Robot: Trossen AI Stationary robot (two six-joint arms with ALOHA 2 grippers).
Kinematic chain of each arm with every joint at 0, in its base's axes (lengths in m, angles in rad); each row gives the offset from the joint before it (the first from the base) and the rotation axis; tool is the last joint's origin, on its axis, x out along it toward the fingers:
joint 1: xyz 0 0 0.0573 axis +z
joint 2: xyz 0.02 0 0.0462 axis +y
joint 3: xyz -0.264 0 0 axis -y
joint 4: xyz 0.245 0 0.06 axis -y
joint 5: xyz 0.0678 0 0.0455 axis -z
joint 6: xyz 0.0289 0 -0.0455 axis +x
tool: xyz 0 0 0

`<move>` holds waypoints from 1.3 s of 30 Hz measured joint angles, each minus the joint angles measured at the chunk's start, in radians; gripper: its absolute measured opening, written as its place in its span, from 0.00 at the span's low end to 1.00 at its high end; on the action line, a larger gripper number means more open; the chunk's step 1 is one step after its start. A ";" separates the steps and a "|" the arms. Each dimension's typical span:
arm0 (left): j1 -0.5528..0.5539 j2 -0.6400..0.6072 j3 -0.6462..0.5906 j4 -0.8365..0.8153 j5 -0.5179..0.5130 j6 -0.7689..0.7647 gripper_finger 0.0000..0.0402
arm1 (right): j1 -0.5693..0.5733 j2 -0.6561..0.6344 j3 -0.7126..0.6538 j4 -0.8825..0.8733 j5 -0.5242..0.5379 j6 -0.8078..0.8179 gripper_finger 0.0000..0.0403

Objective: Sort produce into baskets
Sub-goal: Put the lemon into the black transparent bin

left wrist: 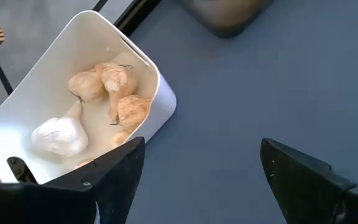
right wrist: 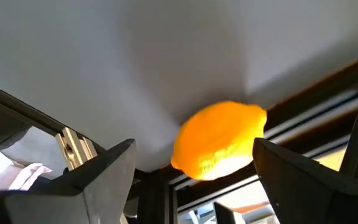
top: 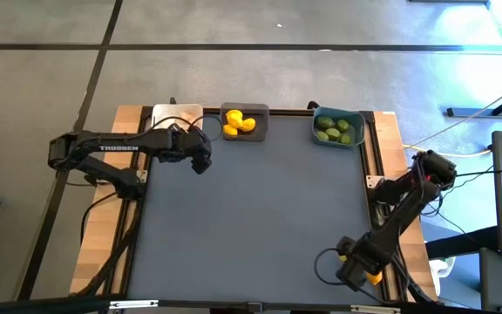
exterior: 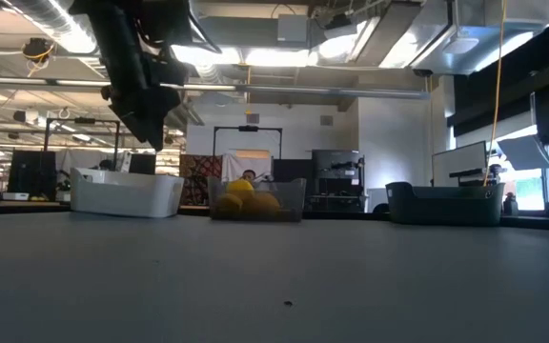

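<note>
Three baskets stand along the far edge. The white one [top: 177, 116] holds garlic bulbs [left wrist: 114, 93], the dark grey one [top: 245, 122] yellow lemons [top: 238, 124], and the teal one [top: 338, 128] green limes [top: 336, 129]. My left gripper [left wrist: 201, 158] hangs open over the mat beside the white basket [left wrist: 55, 81], with nothing between its fingers. My right gripper [right wrist: 194, 146] is open at the table's near right corner [top: 356, 272]. Its fingers stand on either side of a lone lemon [right wrist: 219, 149] that lies on the mat against the right edge rail.
The dark mat [top: 260, 218] between the baskets and the near edge is bare except for the lone lemon. A wooden border and metal rail [top: 375, 192] run along the right edge. In the low view my left arm [exterior: 136, 76] hangs above the white basket [exterior: 127, 193].
</note>
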 joint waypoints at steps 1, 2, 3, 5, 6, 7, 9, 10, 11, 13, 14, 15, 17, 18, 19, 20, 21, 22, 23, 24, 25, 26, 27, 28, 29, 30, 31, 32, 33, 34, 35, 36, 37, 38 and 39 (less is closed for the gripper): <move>-0.003 0.000 0.000 0.000 0.000 0.000 0.79 | 0.006 0.000 0.000 -0.001 -0.004 0.011 0.79; -0.005 0.000 0.000 0.000 0.000 0.000 0.79 | 0.011 0.000 0.000 -0.004 -0.009 0.025 0.78; -0.008 0.000 0.000 0.000 0.000 0.000 0.79 | 0.011 0.000 0.000 -0.012 -0.010 0.035 0.78; -0.011 0.000 0.000 0.000 0.000 0.000 0.79 | 0.011 0.006 0.000 -0.032 -0.013 0.055 0.77; -0.013 0.000 0.000 0.000 0.000 0.000 0.79 | 0.009 0.011 0.000 -0.039 -0.020 0.058 0.77; -0.016 0.000 0.000 0.000 0.000 0.000 0.79 | 0.009 0.018 0.000 -0.041 -0.032 0.058 0.76; -0.018 0.000 0.000 0.000 0.000 0.000 0.79 | 0.009 0.038 0.000 -0.044 -0.065 0.044 0.76; -0.019 0.000 0.000 0.000 0.000 0.000 0.79 | 0.009 0.051 0.000 -0.043 -0.079 0.028 0.75; -0.019 0.000 0.000 0.000 0.000 0.000 0.79 | 0.009 0.065 0.000 -0.043 -0.091 0.015 0.75; -0.019 0.000 0.000 0.000 0.000 0.000 0.79 | 0.009 0.092 0.000 -0.043 -0.119 0.000 0.74; -0.019 0.000 0.000 0.000 0.000 0.000 0.79 | 0.009 0.105 0.000 -0.043 -0.130 -0.005 0.73; -0.019 0.000 0.000 0.000 0.000 0.000 0.79 | 0.009 0.119 0.000 -0.042 -0.139 -0.014 0.73; -0.018 0.000 0.000 0.000 0.000 0.000 0.79 | 0.009 0.145 0.000 -0.040 -0.163 -0.025 0.73; -0.018 0.000 0.000 0.000 0.000 0.000 0.79 | 0.008 0.158 0.000 -0.041 -0.175 -0.026 0.73; -0.018 0.000 0.000 0.000 0.000 0.000 0.79 | 0.009 0.170 0.000 -0.040 -0.182 -0.028 0.73; -0.018 0.000 0.000 0.000 0.000 0.000 0.79 | 0.009 0.183 0.000 -0.039 -0.186 -0.035 0.73; -0.018 0.000 0.000 0.000 0.000 0.000 0.79 | 0.008 0.194 0.001 -0.036 -0.191 -0.047 0.73; -0.018 0.000 0.000 0.000 0.000 0.000 0.79 | 0.007 0.205 0.002 -0.037 -0.198 -0.051 0.73; -0.018 0.000 0.000 0.000 0.000 0.000 0.79 | 0.007 0.214 0.002 -0.036 -0.203 -0.054 0.73; -0.018 0.000 0.000 0.000 0.000 0.000 0.79 | 0.006 0.222 0.002 -0.033 -0.206 -0.060 0.73; -0.018 0.000 0.000 0.000 0.000 0.000 0.79 | 0.006 0.229 0.003 -0.030 -0.208 -0.067 0.72; -0.018 0.000 0.000 0.000 0.000 0.000 0.79 | 0.006 0.232 0.003 -0.029 -0.210 -0.070 0.71; -0.018 0.000 0.000 0.000 0.000 0.000 0.79 | 0.006 0.234 0.003 -0.029 -0.211 -0.071 0.70; -0.018 0.000 0.000 0.000 0.000 0.000 0.79 | 0.006 0.235 0.003 -0.029 -0.215 -0.071 0.68; -0.018 0.000 0.000 0.000 0.000 0.000 0.79 | 0.006 0.235 0.003 -0.029 -0.218 -0.072 0.65; -0.018 0.000 0.000 0.000 0.000 0.000 0.79 | 0.006 0.235 0.003 -0.029 -0.219 -0.073 0.62; -0.018 0.000 0.000 0.000 0.000 0.000 0.79 | 0.006 0.235 0.003 -0.029 -0.219 -0.074 0.59; -0.018 0.000 0.000 0.000 0.000 -0.001 0.79 | 0.006 0.235 0.003 -0.027 -0.218 -0.076 0.56; -0.018 0.000 0.000 0.000 0.000 -0.006 0.79 | 0.006 0.235 0.003 -0.027 -0.218 -0.084 0.53; -0.018 0.000 0.000 0.000 0.000 -0.010 0.79 | 0.006 0.235 0.003 -0.028 -0.218 -0.098 0.51; -0.018 0.000 0.000 0.000 0.000 -0.017 0.79 | 0.006 0.235 0.003 -0.030 -0.217 -0.105 0.48; -0.018 0.000 0.000 0.000 0.000 -0.023 0.79 | 0.006 0.235 0.004 -0.032 -0.213 -0.112 0.46; -0.018 0.000 0.000 0.000 0.000 -0.027 0.79 | 0.006 0.235 0.005 -0.035 -0.207 -0.119 0.44; -0.018 0.000 0.000 0.000 0.000 -0.030 0.79 | 0.006 0.231 0.007 -0.038 -0.197 -0.125 0.43; -0.018 0.000 0.000 0.000 0.000 -0.031 0.79 | 0.007 0.229 0.010 -0.043 -0.183 -0.131 0.42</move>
